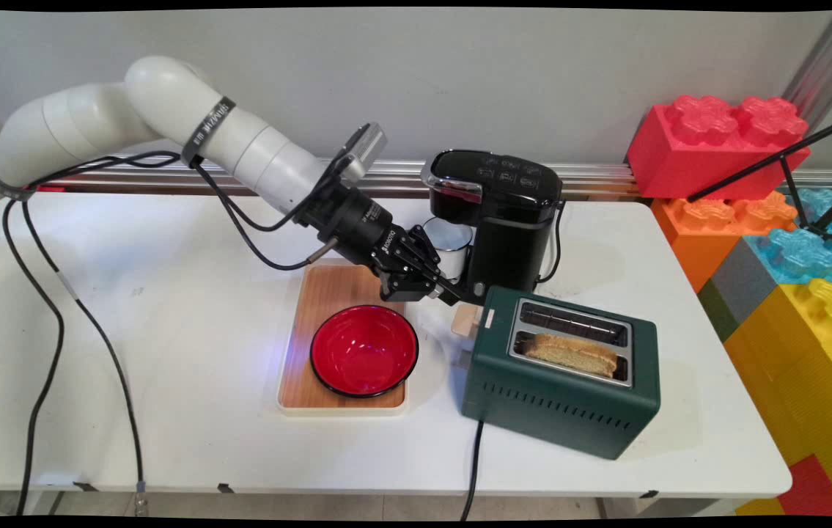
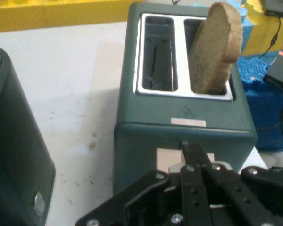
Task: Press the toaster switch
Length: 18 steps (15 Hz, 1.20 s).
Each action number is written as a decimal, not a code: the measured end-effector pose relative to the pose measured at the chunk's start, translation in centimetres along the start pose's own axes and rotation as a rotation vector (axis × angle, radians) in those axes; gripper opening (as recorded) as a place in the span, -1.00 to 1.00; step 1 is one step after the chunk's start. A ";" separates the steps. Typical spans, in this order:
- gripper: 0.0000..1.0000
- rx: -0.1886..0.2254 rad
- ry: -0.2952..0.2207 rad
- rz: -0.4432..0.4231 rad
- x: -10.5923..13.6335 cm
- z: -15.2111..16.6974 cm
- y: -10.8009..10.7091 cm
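Note:
A dark green two-slot toaster (image 1: 562, 381) stands at the table's right of centre. One slice of toast (image 1: 569, 352) sticks up from its near slot; the other slot is empty. My gripper (image 1: 458, 297) is at the toaster's left end, just above its beige lever (image 1: 465, 320). In the hand view the toaster (image 2: 179, 136) fills the middle, with the toast (image 2: 214, 47) upright in the right slot. There my gripper (image 2: 193, 149) is shut, its fingers pressed together with nothing between them. Their tip sits right at the beige lever (image 2: 167, 157).
A black coffee machine (image 1: 503, 220) with a white mug (image 1: 448, 238) under its spout stands just behind the gripper. A red bowl (image 1: 364, 350) sits on a wooden tray (image 1: 328, 293) to the left. Large toy blocks (image 1: 789, 242) line the right edge.

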 end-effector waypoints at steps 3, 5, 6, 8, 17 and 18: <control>-1.00 -0.001 0.012 -0.015 -0.3 0.6 -0.1; -1.00 -0.002 0.017 -0.023 -0.5 0.9 -0.1; -1.00 -0.003 0.018 -0.027 -0.7 1.1 -0.1; -1.00 -0.005 0.020 -0.032 -1.0 1.5 -0.1; -1.00 -0.010 0.022 -0.040 -2.3 3.0 0.1; -1.00 -0.009 0.021 -0.040 -2.5 3.2 0.1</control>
